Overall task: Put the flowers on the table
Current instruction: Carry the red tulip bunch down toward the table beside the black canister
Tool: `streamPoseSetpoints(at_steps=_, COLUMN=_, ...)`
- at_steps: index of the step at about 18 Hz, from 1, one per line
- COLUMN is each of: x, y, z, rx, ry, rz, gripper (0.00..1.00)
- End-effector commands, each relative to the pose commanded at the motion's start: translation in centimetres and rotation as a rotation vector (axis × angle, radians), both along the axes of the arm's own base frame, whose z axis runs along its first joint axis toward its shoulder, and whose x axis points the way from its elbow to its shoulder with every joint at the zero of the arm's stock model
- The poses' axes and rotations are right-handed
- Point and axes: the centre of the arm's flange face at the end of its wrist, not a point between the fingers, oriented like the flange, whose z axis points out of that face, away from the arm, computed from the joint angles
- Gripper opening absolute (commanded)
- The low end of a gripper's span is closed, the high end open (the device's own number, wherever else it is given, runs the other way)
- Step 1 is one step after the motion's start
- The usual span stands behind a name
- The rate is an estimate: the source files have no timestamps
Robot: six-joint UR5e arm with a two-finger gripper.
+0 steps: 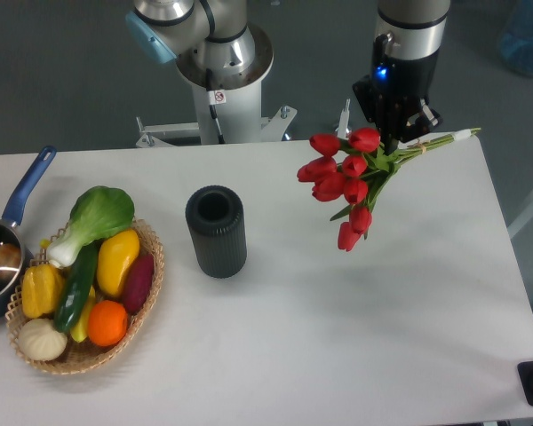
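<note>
The flowers (345, 182), a bunch of red tulips with green leaves and pale-green stems, hang in the air over the right back part of the white table (364, 311). Their heads tilt down to the left and the stem ends stick out to the right. My gripper (396, 142) is shut on the stems just behind the blooms and holds the bunch above the table top. The fingertips are partly hidden by the leaves.
A black ribbed cylinder vase (217, 231) stands upright left of the flowers. A wicker basket (147, 297) of produce with a green leafy vegetable (96, 217) sits at the left. A blue-handled pot (4, 257) is at the left edge. The robot base (222, 71) is behind the table.
</note>
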Motion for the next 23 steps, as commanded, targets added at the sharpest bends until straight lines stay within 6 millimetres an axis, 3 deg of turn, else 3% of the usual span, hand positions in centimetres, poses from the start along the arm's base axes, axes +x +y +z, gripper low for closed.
streamPoseSetpoints(at_steps=6, x=0.0, y=0.5, z=-0.9, rx=-0.011, ry=-0.017, rz=-0.010, gripper=0.00)
streamPoseSetpoints(at_steps=11, x=-0.5, y=1.6, z=-4.6, rx=-0.075, ry=-0.058, rz=-0.029, gripper=0.00)
streamPoseSetpoints(at_steps=23, x=-2.8, y=3.9, z=-10.0, rx=-0.132, ry=-0.077, rz=-0.052, gripper=0.00)
